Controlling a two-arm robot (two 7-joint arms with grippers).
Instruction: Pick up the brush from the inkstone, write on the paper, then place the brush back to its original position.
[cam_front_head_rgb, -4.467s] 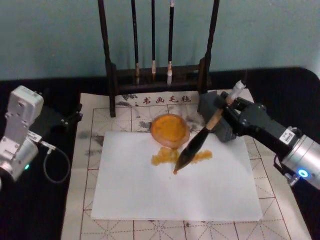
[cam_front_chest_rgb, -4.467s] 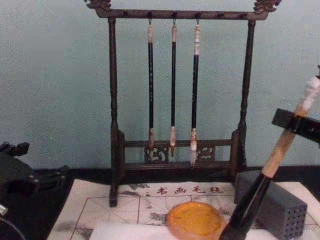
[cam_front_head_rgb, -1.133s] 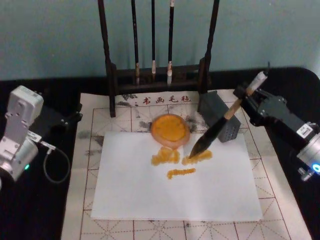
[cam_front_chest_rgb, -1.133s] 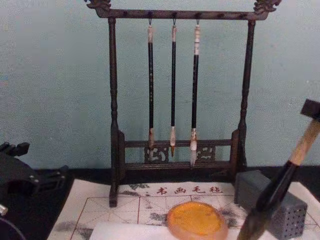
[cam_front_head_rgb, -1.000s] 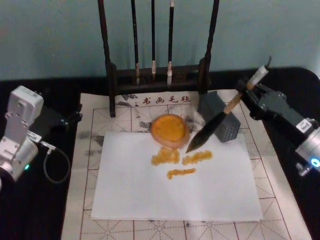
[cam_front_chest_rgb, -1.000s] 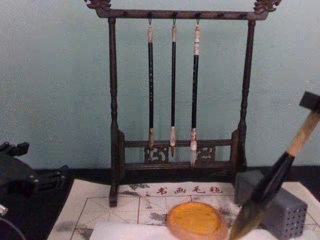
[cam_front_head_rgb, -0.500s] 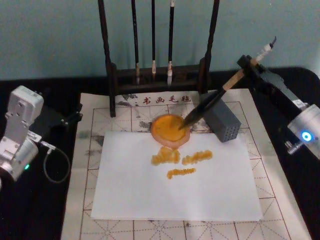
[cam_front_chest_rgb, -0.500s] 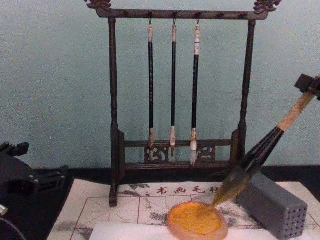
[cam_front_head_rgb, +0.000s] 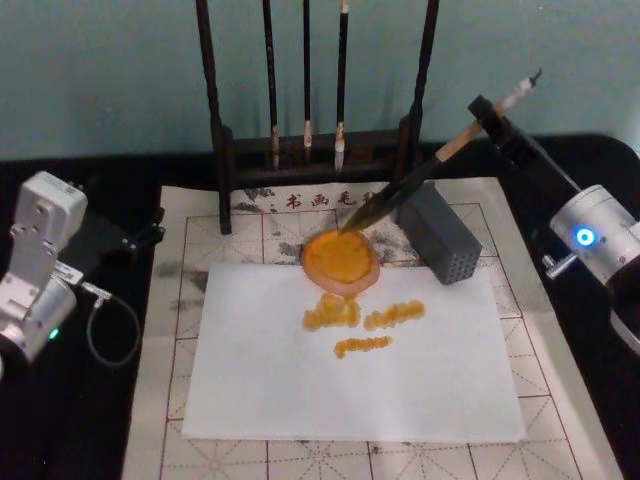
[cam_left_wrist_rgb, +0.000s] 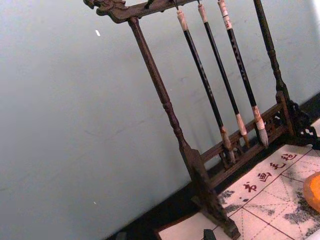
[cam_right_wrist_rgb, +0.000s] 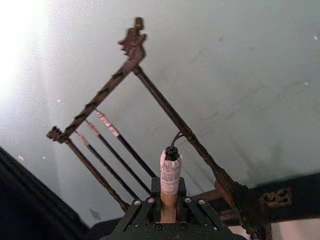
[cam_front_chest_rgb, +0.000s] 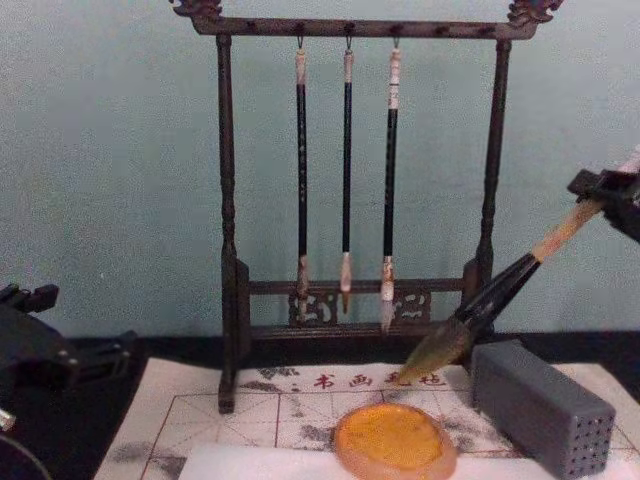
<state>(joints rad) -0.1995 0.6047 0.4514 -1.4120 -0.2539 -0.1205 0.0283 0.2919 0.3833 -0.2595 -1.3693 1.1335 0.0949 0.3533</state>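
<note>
- One pincer is at work: the right pincer, raised over the far right of the desk, holds the brush by its tan upper shaft; in the right wrist view the jaws press on either side of the shaft, just under the whitish end cap.
- The brush slants down toward the robot's left, end cap high; its tuft hangs over the far rim of the inkstone; from the chest view the tuft is in the air, clear of the dish.
- The inkstone sits at the far edge of the paper, which lies flat on the red-gridded mat.
- Three orange strokes mark the paper just on the near side of the inkstone; two lie side by side, the third below them.
- A grey block with rows of holes stands just right of the inkstone, under the brush's black part.
- A dark rack at the far edge carries three thin brushes, hanging upright.
- The left pincer is parked off the mat's left edge, well apart from the paper; it is wide open.
</note>
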